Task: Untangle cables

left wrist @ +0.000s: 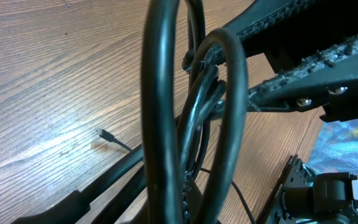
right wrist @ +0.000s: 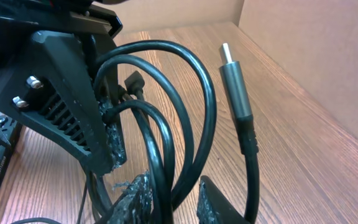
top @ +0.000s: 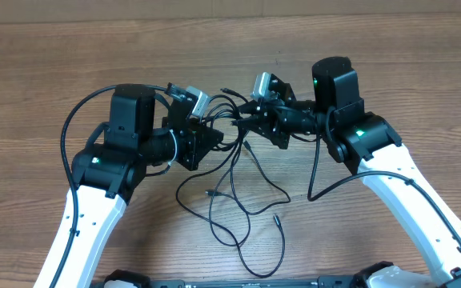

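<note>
Centrally, cables (right wrist: 211, 106): thin black cords bunched between the two tools above the middle of the worktop (top: 38, 80), loose lengths trailing over the wood toward the robot's base.
Knot (top: 230, 118): small tangle of overlapping loops right where the tools meet; lifted well off the wood.
Loose plug tips (top: 209, 194): two small ends lying on the wood below the knot, apart from each other, the second at the end of a long curl further right.
Left tool (top: 217, 134): pressed fully together, strands of the cables pinched at its tips; in the left wrist view, glossy loops crossing close in front of the lens.
Right tool (top: 248, 125): narrow gap, several strands running down between the pads (right wrist: 215, 202); firm pinch or slack, not possible to tell.
Grey plug (right wrist: 234, 87): long metal-cased end, silvery tip pointing up, upright just right of the loops, its cord dropping past the right-hand pad.
Angled plug (right wrist: 132, 81): small and black, poking out among the loops beside the ribbed face of the left tool.
Stray tip (left wrist: 104, 134): small plug flat on the wood, left of the loops.
</note>
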Controlling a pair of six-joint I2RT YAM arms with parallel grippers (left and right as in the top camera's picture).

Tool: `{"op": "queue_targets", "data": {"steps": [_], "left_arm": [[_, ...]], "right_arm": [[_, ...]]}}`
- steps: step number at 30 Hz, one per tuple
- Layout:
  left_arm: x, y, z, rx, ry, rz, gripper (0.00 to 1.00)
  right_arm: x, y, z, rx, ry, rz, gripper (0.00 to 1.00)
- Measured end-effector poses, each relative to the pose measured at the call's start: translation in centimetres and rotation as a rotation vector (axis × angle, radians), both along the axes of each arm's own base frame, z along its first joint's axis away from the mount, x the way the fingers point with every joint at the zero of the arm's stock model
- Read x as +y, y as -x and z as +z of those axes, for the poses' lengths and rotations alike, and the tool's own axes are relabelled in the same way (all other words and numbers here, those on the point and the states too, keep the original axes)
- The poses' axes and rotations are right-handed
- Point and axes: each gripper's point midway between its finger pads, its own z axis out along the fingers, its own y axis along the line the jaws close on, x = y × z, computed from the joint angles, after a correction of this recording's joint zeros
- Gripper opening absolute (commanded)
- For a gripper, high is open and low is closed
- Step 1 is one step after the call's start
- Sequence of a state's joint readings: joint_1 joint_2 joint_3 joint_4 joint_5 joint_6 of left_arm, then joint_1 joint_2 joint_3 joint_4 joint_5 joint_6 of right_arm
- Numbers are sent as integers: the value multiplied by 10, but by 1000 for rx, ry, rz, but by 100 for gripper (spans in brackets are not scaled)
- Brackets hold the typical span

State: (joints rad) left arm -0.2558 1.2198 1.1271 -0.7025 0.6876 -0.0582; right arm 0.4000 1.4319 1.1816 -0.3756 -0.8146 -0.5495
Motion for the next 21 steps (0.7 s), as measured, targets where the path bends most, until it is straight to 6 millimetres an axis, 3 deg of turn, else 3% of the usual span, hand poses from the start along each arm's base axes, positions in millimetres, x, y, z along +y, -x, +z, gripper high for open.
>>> {"op": "queue_targets", "data": {"steps": [4,21], "left_arm": [[0,0,0,1,0,1,4],[1,0,-1,7,-3,4,4]], "right_arm": [[0,0,-1,3,4,-4,4],[-1,0,-3,17,9,-11,4]]}}
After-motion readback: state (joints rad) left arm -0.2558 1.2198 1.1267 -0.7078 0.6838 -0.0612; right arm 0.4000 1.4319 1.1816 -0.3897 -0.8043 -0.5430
